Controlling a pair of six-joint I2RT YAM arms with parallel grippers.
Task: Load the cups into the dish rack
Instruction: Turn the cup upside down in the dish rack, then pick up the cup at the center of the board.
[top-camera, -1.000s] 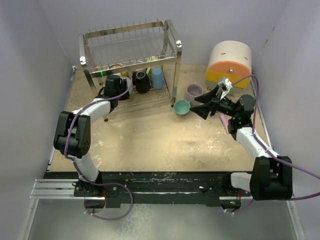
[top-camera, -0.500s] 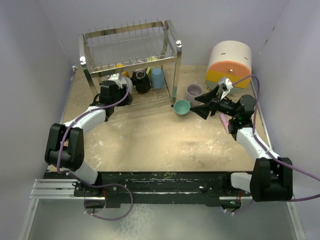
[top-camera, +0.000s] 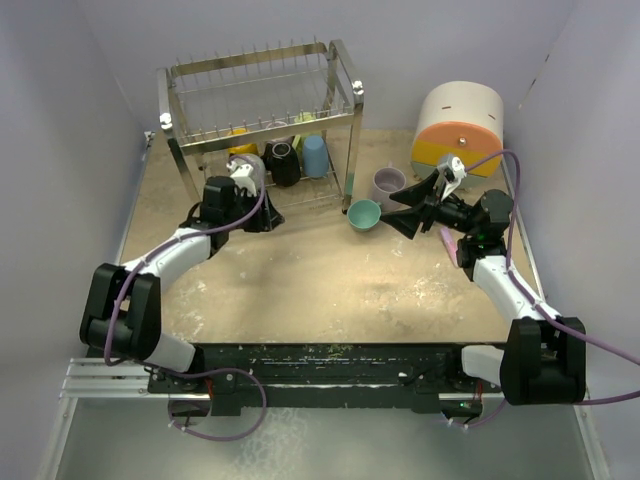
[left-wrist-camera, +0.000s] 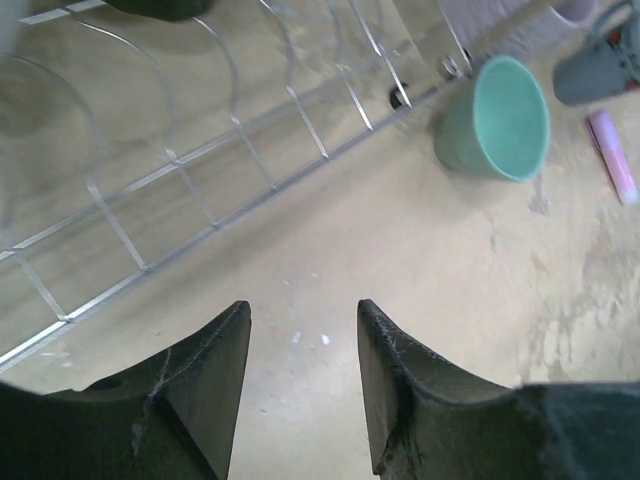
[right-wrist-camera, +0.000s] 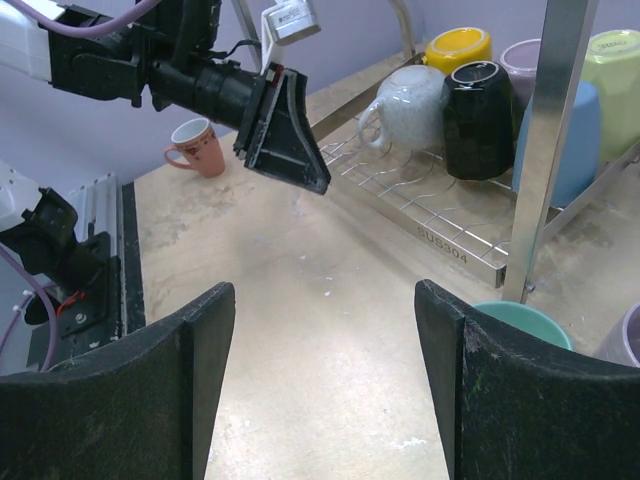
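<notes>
The chrome dish rack (top-camera: 258, 85) stands at the back left. On its lower tier (right-wrist-camera: 470, 250) sit a yellow cup (right-wrist-camera: 458, 45), a white speckled cup (right-wrist-camera: 415, 100), a black cup (right-wrist-camera: 480, 115) and a blue cup (right-wrist-camera: 575, 130). On the table right of the rack a teal cup (top-camera: 363, 214) stands upright, with a lilac cup (top-camera: 388, 183) behind it. A pink cup (right-wrist-camera: 197, 146) stands far left. My left gripper (left-wrist-camera: 302, 305) is open and empty, just in front of the rack. My right gripper (right-wrist-camera: 325, 290) is open and empty, beside the teal cup (right-wrist-camera: 520, 320).
A round white, orange and yellow drawer unit (top-camera: 458, 128) stands at the back right. A small flat pink bar (top-camera: 449, 240) lies under my right arm. Grey walls close in on the left, the back and the right.
My left gripper has drawn back out of the rack's lower tier toward the near right, with nothing in it. The white cup stays in the rack. The right arm has not moved.
</notes>
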